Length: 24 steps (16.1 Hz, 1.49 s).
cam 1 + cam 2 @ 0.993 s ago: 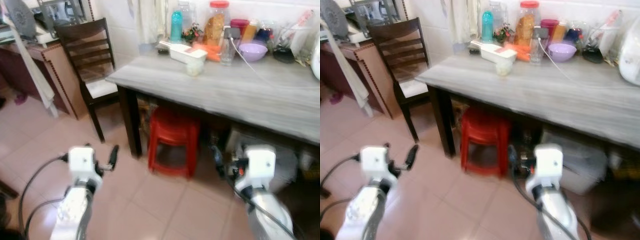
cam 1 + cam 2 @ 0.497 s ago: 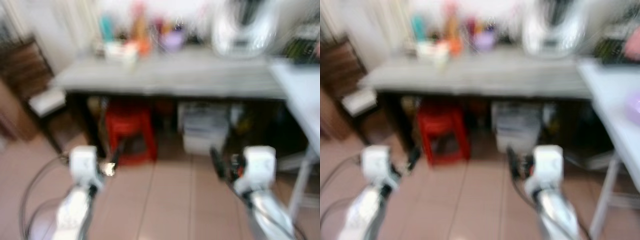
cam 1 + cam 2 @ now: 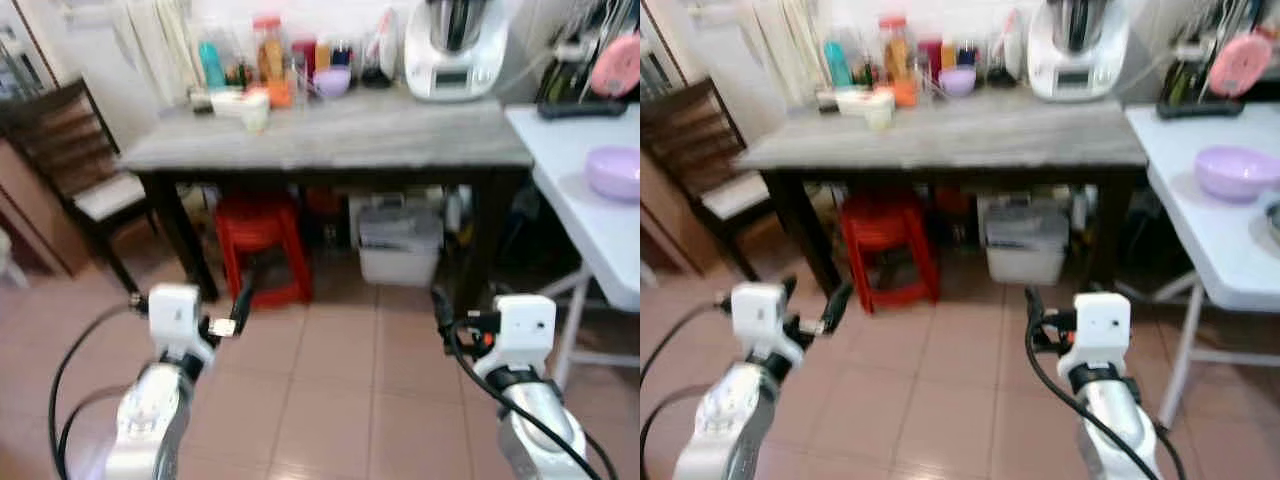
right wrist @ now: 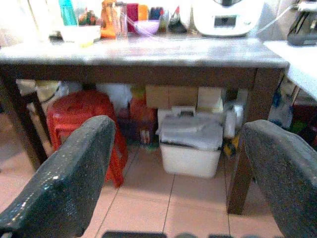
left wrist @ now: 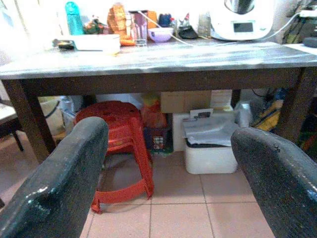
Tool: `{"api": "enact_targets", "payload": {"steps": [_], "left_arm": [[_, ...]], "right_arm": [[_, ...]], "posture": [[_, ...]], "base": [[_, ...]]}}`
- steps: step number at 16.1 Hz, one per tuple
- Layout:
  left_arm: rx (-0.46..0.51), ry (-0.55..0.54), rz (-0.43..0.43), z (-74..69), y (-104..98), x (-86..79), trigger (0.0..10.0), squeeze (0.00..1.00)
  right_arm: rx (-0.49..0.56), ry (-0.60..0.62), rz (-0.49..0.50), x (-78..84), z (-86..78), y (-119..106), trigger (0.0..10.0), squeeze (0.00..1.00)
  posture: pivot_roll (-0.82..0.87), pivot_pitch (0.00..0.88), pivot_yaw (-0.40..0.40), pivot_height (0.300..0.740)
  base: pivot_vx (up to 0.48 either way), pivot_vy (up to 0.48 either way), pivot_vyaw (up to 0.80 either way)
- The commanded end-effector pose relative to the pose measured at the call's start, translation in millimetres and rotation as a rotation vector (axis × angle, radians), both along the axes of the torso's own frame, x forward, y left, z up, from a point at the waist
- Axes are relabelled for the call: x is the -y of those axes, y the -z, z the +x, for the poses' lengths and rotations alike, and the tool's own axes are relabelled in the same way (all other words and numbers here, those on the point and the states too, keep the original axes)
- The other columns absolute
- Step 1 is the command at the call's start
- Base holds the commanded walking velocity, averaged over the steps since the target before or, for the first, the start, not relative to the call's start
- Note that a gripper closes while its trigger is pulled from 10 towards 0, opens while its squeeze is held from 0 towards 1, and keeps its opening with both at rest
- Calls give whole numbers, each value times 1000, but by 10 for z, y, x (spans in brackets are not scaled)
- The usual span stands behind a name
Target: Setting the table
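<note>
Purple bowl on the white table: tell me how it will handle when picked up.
The purple bowl looks like plastic, so probably light and not fragile. Its smooth rounded wall may slip in a pincer; gripping the rim seems safer. It sits upright on a wide base on the white table, so a push would likely slide it, not tip it.

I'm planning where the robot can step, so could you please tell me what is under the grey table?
Under the grey table stand a red plastic stool and a white lidded bin. Behind them sit cardboard boxes and bags, partly hidden in shade, so their contents cannot be made out.
</note>
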State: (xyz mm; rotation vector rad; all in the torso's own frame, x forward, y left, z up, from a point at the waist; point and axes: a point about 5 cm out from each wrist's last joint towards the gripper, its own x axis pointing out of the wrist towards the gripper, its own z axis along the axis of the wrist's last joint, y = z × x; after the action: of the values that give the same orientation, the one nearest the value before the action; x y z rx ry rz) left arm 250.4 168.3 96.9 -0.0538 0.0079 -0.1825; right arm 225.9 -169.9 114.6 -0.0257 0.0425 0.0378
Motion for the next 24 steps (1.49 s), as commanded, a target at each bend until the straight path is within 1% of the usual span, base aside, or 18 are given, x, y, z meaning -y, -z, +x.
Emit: {"api": "enact_targets", "payload": {"steps": [1,2,4,6,8,9,11,18,21,24], "left_arm": [[4,10,11,25,-34,-25,10000,0],[4,15,9,29,-40,-27,10000,0],[-1,22,11,24,-40,-19,10000,0],[-1,27,19,28,-52,-22,10000,0],[-3,34,14,43,-63,-15,10000,0],[-2,37,13,45,-73,-8,10000,0],[-6,44,6,48,-78,15,10000,0],[-11,57,-7,45,-83,61,10000,0],[-19,58,-8,42,-75,54,10000,0],[-38,72,-8,35,-31,55,10000,0]], "right_arm": [[27,-10,7,-35,22,-34,10000,0],[48,-9,9,-50,21,-45,10000,0],[12,10,46,-36,17,-12,10000,0],[12,11,57,-32,6,-22,10000,0],[25,25,58,-21,-1,-46,10000,0],[55,31,66,-21,-13,-101,10000,0],[54,36,64,-16,-14,-116,10000,0],[41,39,69,-6,-2,-96,10000,0],[37,46,72,1,7,-89,10000,0],[23,53,103,-1,8,-65,10000,0]], "posture": [[-42,0,100,740],[-41,0,107,740],[-40,0,112,740],[-41,0,120,740],[-43,0,123,740],[-47,0,124,740],[-50,0,125,740],[-43,0,116,740],[-40,0,116,740],[-42,0,115,740]], "base": [[0,-296,0],[0,-292,0],[0,-405,0],[0,-409,0],[0,-461,0],[0,-461,0],[0,-458,0],[0,-471,0],[0,-480,0],[0,-477,0]]}}
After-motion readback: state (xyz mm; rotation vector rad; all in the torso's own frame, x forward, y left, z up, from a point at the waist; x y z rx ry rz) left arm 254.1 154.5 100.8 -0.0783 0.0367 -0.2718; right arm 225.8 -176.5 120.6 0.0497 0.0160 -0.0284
